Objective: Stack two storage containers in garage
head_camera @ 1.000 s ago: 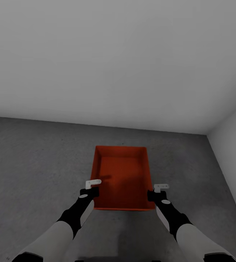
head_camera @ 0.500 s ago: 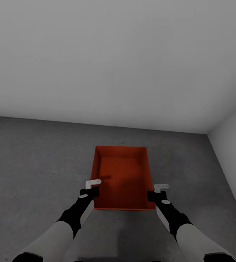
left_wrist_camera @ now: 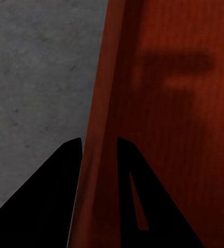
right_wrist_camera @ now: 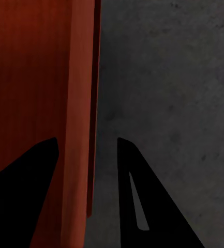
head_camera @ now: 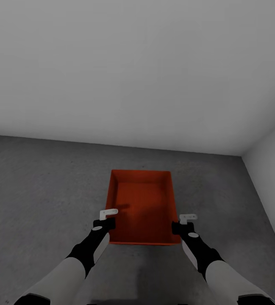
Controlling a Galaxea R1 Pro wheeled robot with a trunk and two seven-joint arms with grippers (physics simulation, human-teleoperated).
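An orange-red storage container [head_camera: 141, 207] sits low over the garage's dark grey concrete floor [head_camera: 40, 186], open side up and nothing inside; I cannot tell whether it touches the floor. My left gripper [head_camera: 108, 217] straddles its left wall near the front corner. In the left wrist view the wall [left_wrist_camera: 99, 103] fills the narrow gap of the left gripper [left_wrist_camera: 99, 139], which is shut on it. My right gripper [head_camera: 185, 222] straddles the right wall [right_wrist_camera: 80, 77]. In the right wrist view the right gripper [right_wrist_camera: 86, 139] stands wider, with floor showing between the wall and the outer finger [right_wrist_camera: 130, 175].
A pale grey wall [head_camera: 133, 72] stands right behind the container. A second grey wall [head_camera: 273, 169] closes the right side, forming a corner at the back right. Concrete floor stretches away to the left.
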